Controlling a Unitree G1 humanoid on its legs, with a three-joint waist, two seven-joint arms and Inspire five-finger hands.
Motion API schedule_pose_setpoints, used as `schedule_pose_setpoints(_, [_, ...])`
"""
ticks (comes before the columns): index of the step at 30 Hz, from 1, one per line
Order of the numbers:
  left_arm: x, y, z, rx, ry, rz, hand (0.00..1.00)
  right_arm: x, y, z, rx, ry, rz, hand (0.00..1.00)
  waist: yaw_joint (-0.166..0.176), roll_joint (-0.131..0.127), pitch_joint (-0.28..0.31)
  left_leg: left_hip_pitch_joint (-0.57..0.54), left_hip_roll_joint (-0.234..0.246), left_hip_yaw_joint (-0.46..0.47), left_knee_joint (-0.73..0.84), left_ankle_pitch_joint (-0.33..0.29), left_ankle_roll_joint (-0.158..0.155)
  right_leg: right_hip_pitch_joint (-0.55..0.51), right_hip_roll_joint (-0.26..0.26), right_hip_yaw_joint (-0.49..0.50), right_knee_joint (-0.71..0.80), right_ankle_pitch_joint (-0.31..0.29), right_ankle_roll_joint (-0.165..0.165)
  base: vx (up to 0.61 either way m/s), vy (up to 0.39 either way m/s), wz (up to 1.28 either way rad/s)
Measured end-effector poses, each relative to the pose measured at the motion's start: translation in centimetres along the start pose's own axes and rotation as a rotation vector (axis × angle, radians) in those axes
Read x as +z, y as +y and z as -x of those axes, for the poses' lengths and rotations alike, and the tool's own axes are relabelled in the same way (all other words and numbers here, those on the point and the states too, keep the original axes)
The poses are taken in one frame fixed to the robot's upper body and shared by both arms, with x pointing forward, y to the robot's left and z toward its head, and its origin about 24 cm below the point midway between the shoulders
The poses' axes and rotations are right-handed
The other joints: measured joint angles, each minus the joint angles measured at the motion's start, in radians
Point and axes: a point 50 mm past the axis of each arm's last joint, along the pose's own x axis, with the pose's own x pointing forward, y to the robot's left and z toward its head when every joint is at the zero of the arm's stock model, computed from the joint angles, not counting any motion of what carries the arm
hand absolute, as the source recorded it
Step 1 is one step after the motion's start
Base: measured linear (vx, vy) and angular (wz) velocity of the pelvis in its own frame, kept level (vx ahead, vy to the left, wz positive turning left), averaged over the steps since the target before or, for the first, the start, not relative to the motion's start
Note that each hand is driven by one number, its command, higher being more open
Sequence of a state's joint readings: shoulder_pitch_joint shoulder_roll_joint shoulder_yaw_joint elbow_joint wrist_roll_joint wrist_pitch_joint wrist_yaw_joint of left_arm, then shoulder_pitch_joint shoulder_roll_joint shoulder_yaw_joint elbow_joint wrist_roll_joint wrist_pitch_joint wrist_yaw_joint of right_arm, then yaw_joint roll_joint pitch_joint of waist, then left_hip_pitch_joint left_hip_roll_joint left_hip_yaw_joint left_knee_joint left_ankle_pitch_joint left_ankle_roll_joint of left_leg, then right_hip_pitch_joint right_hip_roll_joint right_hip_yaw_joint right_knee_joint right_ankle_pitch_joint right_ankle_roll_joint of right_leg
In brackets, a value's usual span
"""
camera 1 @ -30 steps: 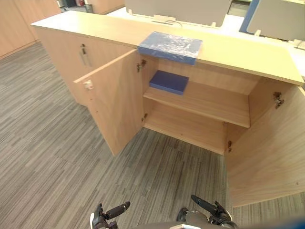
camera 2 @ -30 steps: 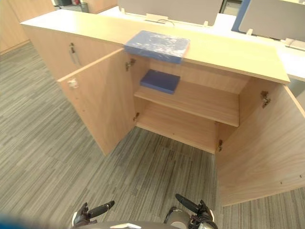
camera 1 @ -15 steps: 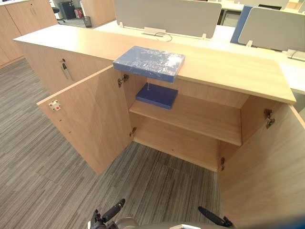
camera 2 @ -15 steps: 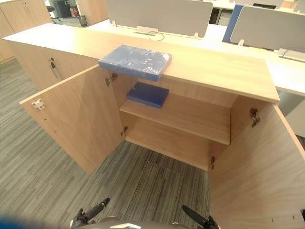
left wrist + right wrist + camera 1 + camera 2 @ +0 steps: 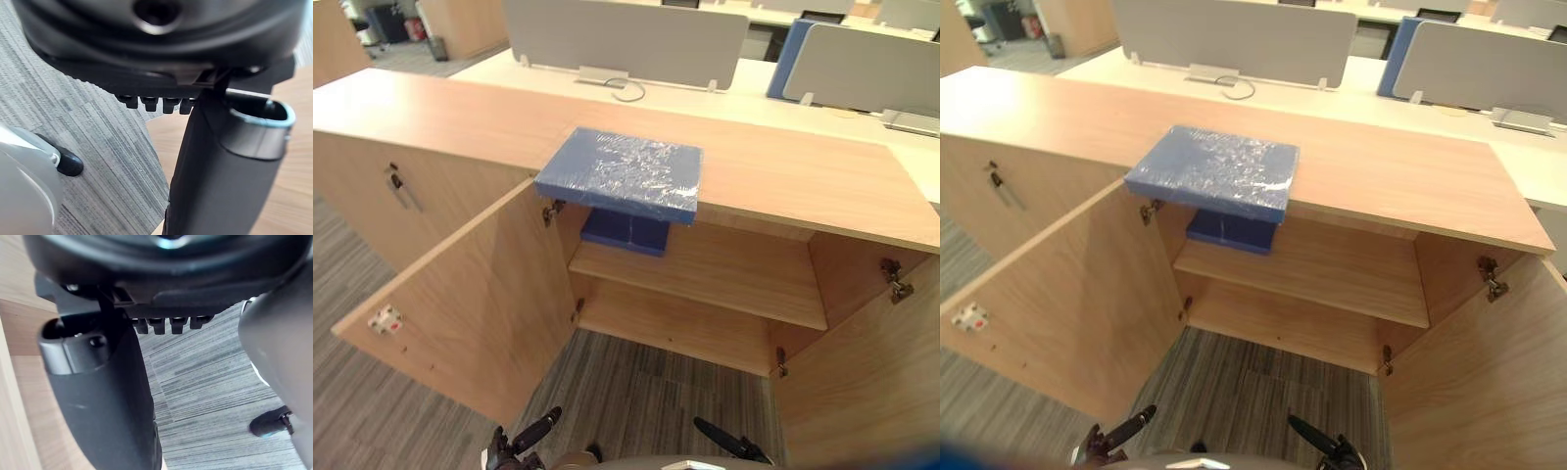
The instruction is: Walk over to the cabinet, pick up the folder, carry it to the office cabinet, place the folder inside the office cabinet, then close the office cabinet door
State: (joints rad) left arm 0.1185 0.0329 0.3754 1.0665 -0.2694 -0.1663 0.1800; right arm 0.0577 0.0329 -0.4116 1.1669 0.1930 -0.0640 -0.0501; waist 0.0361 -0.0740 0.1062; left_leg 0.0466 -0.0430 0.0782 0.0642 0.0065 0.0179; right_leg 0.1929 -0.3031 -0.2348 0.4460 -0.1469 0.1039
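Lying flat at the centre of the frame, on top of the light wooden office cabinet (image 5: 822,181): blue folder (image 5: 622,174), wrapped in crinkled clear film, near edge jutting out past the front lip above the open compartment. Held by neither hand. Directly beneath, half hidden by the overhang: darker blue block (image 5: 626,233), possibly a second folder, resting on the left end of the upper shelf (image 5: 734,279); rest of that shelf bare wood, with a lower compartment below it. Swung wide toward the lower left: left door (image 5: 470,304), small white catch (image 5: 384,318) with a red mark near its free corner, left hinge (image 5: 552,211) just under the folder's left corner. Swung out at the lower right: right door (image 5: 871,382), right hinge (image 5: 895,281) at its upper inner edge. Further left in the frame: closed door front with a slim metal handle (image 5: 399,186). Across the top of the frame, behind the cabinet: pale desk (image 5: 734,90), grey partition screen (image 5: 626,39), blue panel (image 5: 788,61) to its right. Below the open compartment: grey striped carpet (image 5: 636,401). At the bottom edge: left hand (image 5: 524,441) left of centre and right hand (image 5: 729,443) right of centre, both low over the carpet, well apart from the folder, fingers loose and straight, grasping nothing.
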Motion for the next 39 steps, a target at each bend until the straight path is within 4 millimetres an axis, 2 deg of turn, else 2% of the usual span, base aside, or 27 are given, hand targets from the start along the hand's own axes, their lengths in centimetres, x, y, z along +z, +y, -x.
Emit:
schedule_pose_setpoints(1, [0.0, -0.1, 0.0, -0.005, 0.000, -0.005, 1.00, 0.1, 0.0, 0.0, 0.003, -0.006, 0.002, 1.00, -0.005, 0.000, 0.001, 0.017, -0.009, 0.001, -0.010, -0.002, 0.005, -0.022, -0.017, 0.007, 0.062, 0.004, -0.007, 0.10, 0.159, -0.15])
schedule_pose_setpoints(2, [-0.1, -0.2, 0.0, -0.011, 0.001, -0.009, 1.00, 0.3, -0.1, 0.0, 0.002, -0.017, 0.009, 1.00, -0.013, -0.002, 0.002, 0.045, -0.025, 0.000, -0.029, -0.005, 0.013, -0.072, -0.052, 0.018, 0.185, 0.026, -0.040, 0.07, 0.113, 0.01])
schedule_pose_setpoints(4, [-0.3, -0.2, 0.1, -0.013, 0.007, -0.007, 1.00, 0.5, -0.6, 0.1, -0.006, -0.034, 0.031, 1.00, -0.022, 0.000, -0.001, 0.067, -0.038, -0.003, -0.044, -0.027, 0.007, -0.129, -0.096, -0.003, 0.319, 0.081, -0.104, 0.07, 0.138, 0.04])
schedule_pose_setpoints(5, [-0.5, -0.1, 0.2, -0.008, 0.010, -0.005, 1.00, 0.5, -0.8, 0.1, -0.010, -0.042, 0.028, 1.00, -0.027, 0.004, -0.003, 0.078, -0.040, -0.003, -0.059, -0.028, 0.008, -0.147, -0.121, -0.034, 0.359, 0.106, -0.111, 0.03, 0.098, 0.00])
schedule_pose_setpoints(6, [-0.5, 0.1, 0.2, -0.005, 0.011, -0.005, 1.00, 0.6, -0.9, 0.1, -0.014, -0.046, 0.028, 1.00, -0.030, 0.004, -0.003, 0.082, -0.039, -0.003, -0.064, -0.028, 0.009, -0.153, -0.132, -0.051, 0.371, 0.108, -0.110, 0.03, 0.056, -0.09])
schedule_pose_setpoints(7, [-0.5, 0.2, 0.2, 0.000, 0.011, -0.003, 1.00, 0.7, -1.2, 0.1, -0.021, -0.051, 0.034, 1.00, -0.038, 0.008, -0.002, 0.088, -0.032, -0.001, -0.073, -0.029, 0.014, -0.164, -0.146, -0.078, 0.389, 0.078, -0.096, 0.03, 0.010, -0.18])
schedule_pose_setpoints(8, [-0.6, 0.1, 0.2, -0.001, 0.015, -0.002, 1.00, 1.1, -1.3, 0.1, -0.022, -0.057, 0.035, 1.00, -0.046, 0.018, 0.002, 0.090, -0.016, 0.001, -0.076, -0.030, 0.016, -0.184, -0.140, -0.109, 0.395, -0.011, -0.068, 0.03, -0.017, -0.19])
schedule_pose_setpoints(9, [-0.7, 0.0, 0.2, -0.003, 0.018, -0.001, 1.00, 1.3, -1.3, 0.0, -0.022, -0.061, 0.037, 1.00, -0.048, 0.024, 0.006, 0.092, -0.006, 0.001, -0.074, -0.032, 0.019, -0.195, -0.133, -0.125, 0.392, -0.055, -0.055, 0.03, -0.076, -0.17])
schedule_pose_setpoints(10, [-1.0, -0.5, 0.4, -0.014, 0.026, 0.005, 1.00, 1.8, -1.4, 0.0, -0.020, -0.072, 0.044, 1.00, -0.050, 0.046, 0.015, 0.102, 0.029, 0.002, -0.070, -0.041, 0.009, -0.214, -0.096, -0.147, 0.348, -0.118, -0.044, 0.06, -0.179, -0.06])
schedule_pose_setpoints(11, [-1.3, -0.9, 0.5, -0.025, 0.034, 0.010, 1.00, 2.2, -1.6, -0.1, -0.024, -0.085, 0.050, 1.00, -0.050, 0.067, 0.019, 0.114, 0.069, 0.001, -0.064, -0.053, -0.008, -0.231, -0.048, -0.151, 0.267, -0.142, -0.031, 0.05, -0.164, 0.01])
schedule_pose_setpoints(12, [-1.4, -1.0, 0.6, -0.029, 0.036, 0.008, 1.00, 2.2, -1.6, -0.1, -0.023, -0.087, 0.051, 1.00, -0.050, 0.071, 0.021, 0.118, 0.085, -0.001, -0.059, -0.060, -0.020, -0.234, -0.023, -0.150, 0.208, -0.141, -0.024, 0.05, -0.223, 0.09])
schedule_pose_setpoints(13, [-1.4, -1.0, 0.6, -0.033, 0.035, 0.004, 1.00, 1.9, -1.3, 0.0, -0.016, -0.080, 0.064, 1.00, -0.049, 0.059, 0.016, 0.123, 0.095, -0.004, -0.054, -0.071, -0.036, -0.228, 0.007, -0.140, 0.087, -0.102, -0.006, 0.03, -0.271, 0.17])
schedule_pose_setpoints(14, [-0.9, -0.7, 0.4, -0.038, 0.014, -0.017, 1.00, 1.4, -1.2, 0.1, -0.011, -0.068, 0.074, 1.00, -0.046, 0.032, 0.011, 0.141, 0.087, -0.014, -0.057, -0.081, -0.060, -0.216, 0.019, -0.132, -0.009, -0.053, -0.012, 0.13, -0.483, 0.17])
schedule_pose_setpoints(15, [-1.8, -1.4, 0.8, -0.054, 0.044, -0.027, 1.00, 1.7, -1.9, 0.1, -0.025, -0.074, 0.093, 1.00, -0.046, 0.064, -0.014, 0.142, 0.135, -0.032, -0.053, -0.088, -0.070, -0.189, 0.074, -0.159, -0.062, -0.056, -0.029, 0.16, -0.445, 0.12])
schedule_pose_setpoints(17, [-2.3, -2.0, 1.1, -0.073, 0.051, -0.032, 1.00, 2.2, -2.0, 0.0, -0.028, -0.087, 0.107, 1.00, -0.044, 0.097, -0.025, 0.140, 0.178, -0.032, -0.050, -0.092, -0.081, -0.181, 0.122, -0.174, -0.092, -0.063, -0.042, 0.20, -0.365, 0.03])
schedule_pose_setpoints(18, [-2.6, -2.2, 1.2, -0.079, 0.055, -0.032, 1.00, 2.4, -1.7, -0.1, -0.017, -0.086, 0.125, 1.00, -0.044, 0.111, -0.032, 0.141, 0.212, -0.030, -0.058, -0.092, -0.100, -0.167, 0.163, -0.181, -0.123, -0.065, -0.055, 0.16, -0.296, 0.03])
schedule_pose_setpoints(23, [-2.5, -1.9, 1.2, -0.074, 0.054, -0.034, 1.00, 2.0, -1.1, -0.1, -0.004, -0.068, 0.136, 1.00, -0.041, 0.106, -0.038, 0.127, 0.269, -0.029, -0.031, -0.105, -0.129, -0.097, 0.247, -0.213, -0.251, -0.043, -0.080, 0.15, -0.166, 0.11])
schedule_pose_setpoints(25, [-2.0, -1.8, 1.0, -0.071, 0.034, -0.037, 1.00, 1.7, -0.7, -0.1, 0.002, -0.060, 0.127, 1.00, -0.040, 0.092, -0.032, 0.080, 0.272, -0.029, 0.073, -0.133, -0.167, -0.067, 0.253, -0.223, -0.291, -0.034, -0.081, 0.15, -0.047, 0.12])
schedule_pose_setpoints(27, [-1.1, -1.7, 0.8, -0.070, 0.002, -0.038, 1.00, 1.6, -0.2, -0.1, 0.013, -0.059, 0.123, 1.00, -0.037, 0.072, -0.015, 0.002, 0.279, -0.031, 0.264, -0.172, -0.183, -0.029, 0.255, -0.232, -0.316, -0.031, -0.084, 0.11, -0.039, 0.13])
schedule_pose_setpoints(28, [-0.6, -1.8, 0.7, -0.068, -0.017, -0.037, 1.00, 1.5, -0.1, -0.1, 0.015, -0.057, 0.121, 1.00, -0.033, 0.065, -0.004, -0.056, 0.291, -0.031, 0.423, -0.183, -0.193, 0.005, 0.259, -0.235, -0.332, -0.028, -0.089, 0.09, -0.024, 0.02])
schedule_pose_setpoints(29, [-0.3, -1.9, 0.7, -0.068, -0.029, -0.037, 1.00, 1.5, -0.1, -0.1, 0.012, -0.059, 0.122, 1.00, -0.014, 0.063, 0.003, -0.106, 0.304, -0.024, 0.548, -0.208, -0.194, 0.031, 0.258, -0.229, -0.336, -0.028, -0.090, 0.08, -0.001, -0.08])
schedule_pose_setpoints(31, [-0.1, -2.2, 0.7, -0.076, -0.038, -0.042, 1.00, 1.8, -0.2, -0.1, -0.001, -0.065, 0.123, 1.00, -0.005, 0.071, 0.005, -0.140, 0.288, 0.002, 0.565, -0.285, -0.179, 0.052, 0.244, -0.212, -0.336, -0.028, -0.090, 0.08, 0.112, -0.22])
schedule_pose_setpoints(32, [-0.1, -2.5, 0.8, -0.084, -0.042, -0.050, 1.00, 2.1, -0.2, -0.2, -0.004, -0.072, 0.123, 1.00, -0.006, 0.078, 0.006, -0.151, 0.247, -0.003, 0.446, -0.253, -0.137, 0.050, 0.230, -0.204, -0.327, -0.028, -0.084, 0.07, 0.153, -0.19])
schedule_pose_setpoints(33, [-0.3, -3.0, 0.9, -0.096, -0.042, -0.055, 1.00, 2.3, -0.5, -0.2, -0.009, -0.078, 0.126, 1.00, -0.007, 0.094, 0.004, -0.151, 0.234, -0.008, 0.366, -0.187, -0.111, 0.049, 0.234, -0.202, -0.327, -0.026, -0.071, 0.06, 0.163, -0.10])
schedule_pose_setpoints(34, [-0.3, -2.7, 0.9, -0.094, -0.045, -0.071, 1.00, 2.2, -0.5, -0.2, -0.009, -0.073, 0.127, 1.00, -0.004, 0.089, -0.003, -0.129, 0.214, -0.003, 0.324, -0.199, -0.106, 0.051, 0.226, -0.196, -0.341, -0.028, -0.049, 0.13, 0.161, -0.02])
schedule_pose_setpoints(36, [0.4, -2.2, 0.6, -0.085, -0.070, -0.106, 1.00, 1.4, 0.3, -0.1, 0.008, -0.053, 0.115, 1.00, -0.005, 0.043, -0.023, -0.087, 0.167, 0.024, 0.205, -0.149, -0.089, 0.029, 0.179, -0.185, -0.344, -0.017, -0.034, 0.15, 0.133, -0.07])
schedule_pose_setpoints(39, [0.6, -2.3, 0.7, -0.118, -0.089, -0.180, 1.00, 0.8, 0.4, 0.0, 0.012, -0.041, 0.106, 1.00, -0.006, 0.033, -0.032, -0.030, 0.139, 0.038, 0.097, -0.098, -0.081, 0.033, 0.156, -0.178, -0.344, -0.006, -0.025, 0.04, 0.037, -0.03])
